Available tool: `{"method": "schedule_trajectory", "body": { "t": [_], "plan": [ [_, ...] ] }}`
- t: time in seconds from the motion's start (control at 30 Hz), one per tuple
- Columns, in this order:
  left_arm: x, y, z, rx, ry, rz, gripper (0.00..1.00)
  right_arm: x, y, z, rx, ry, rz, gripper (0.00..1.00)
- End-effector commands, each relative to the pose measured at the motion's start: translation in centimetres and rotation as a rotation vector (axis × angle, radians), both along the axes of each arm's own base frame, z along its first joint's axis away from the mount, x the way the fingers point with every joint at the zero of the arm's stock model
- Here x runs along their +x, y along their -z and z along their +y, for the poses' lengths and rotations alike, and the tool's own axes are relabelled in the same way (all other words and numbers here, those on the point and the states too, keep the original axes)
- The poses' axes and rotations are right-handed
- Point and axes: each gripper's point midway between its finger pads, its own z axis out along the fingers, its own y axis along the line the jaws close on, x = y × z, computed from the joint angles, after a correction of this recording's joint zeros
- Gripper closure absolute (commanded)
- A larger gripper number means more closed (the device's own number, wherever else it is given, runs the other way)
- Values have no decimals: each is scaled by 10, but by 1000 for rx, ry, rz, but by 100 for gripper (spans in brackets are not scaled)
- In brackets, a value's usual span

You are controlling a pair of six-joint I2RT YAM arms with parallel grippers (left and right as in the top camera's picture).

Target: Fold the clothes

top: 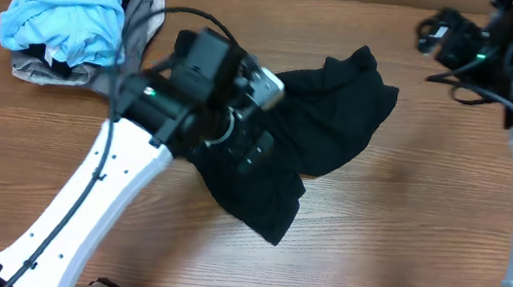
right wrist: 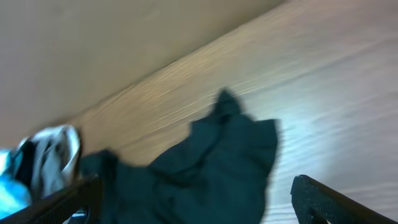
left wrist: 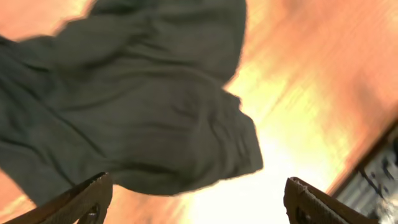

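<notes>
A crumpled black garment [top: 323, 122] lies on the wooden table at the middle. It fills the upper left of the left wrist view [left wrist: 137, 99] and the lower middle of the right wrist view [right wrist: 205, 168]. My left gripper [left wrist: 196, 199] is open and empty, hovering high above the garment's left part, where the arm [top: 213, 99] covers it in the overhead view. My right gripper [right wrist: 199, 202] is open and empty, held high at the far right corner [top: 451, 40], well away from the garment.
A pile of clothes sits at the far left: a light blue printed shirt [top: 67, 8] on top of a grey-beige garment [top: 140, 12]. It shows at the left edge of the right wrist view [right wrist: 37, 162]. The table's far edge runs along the top.
</notes>
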Motion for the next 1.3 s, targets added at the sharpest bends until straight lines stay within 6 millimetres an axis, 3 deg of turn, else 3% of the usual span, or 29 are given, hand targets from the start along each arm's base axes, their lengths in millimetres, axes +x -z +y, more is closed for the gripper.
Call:
{"method": "schedule_trajectory", "body": {
  "t": [0.0, 0.1, 0.2, 0.6, 0.87, 1.0, 1.27],
  "plan": [
    [-14, 38, -13, 78, 42, 100, 9, -7, -4, -39, -14, 85, 1, 0],
    [-26, 71, -22, 136, 99, 178, 9, -15, 1, -63, -10, 143, 30, 0],
    [-37, 101, -29, 194, 145, 256, 12, -20, 6, -75, -23, 155, 51, 0],
    [-77, 181, -59, 367, 230, 449, 21, -13, 37, -82, -18, 151, 138, 0],
    [-101, 203, -58, 519, 317, 455, 30, -9, 64, -83, -4, 149, 212, 0],
    [-109, 205, -57, 552, 348, 449, 34, -7, 68, -83, -2, 148, 220, 1],
    [-121, 236, -50, 536, 380, 455, 39, -7, 68, -84, -5, 146, 220, 1]
  ]
}}
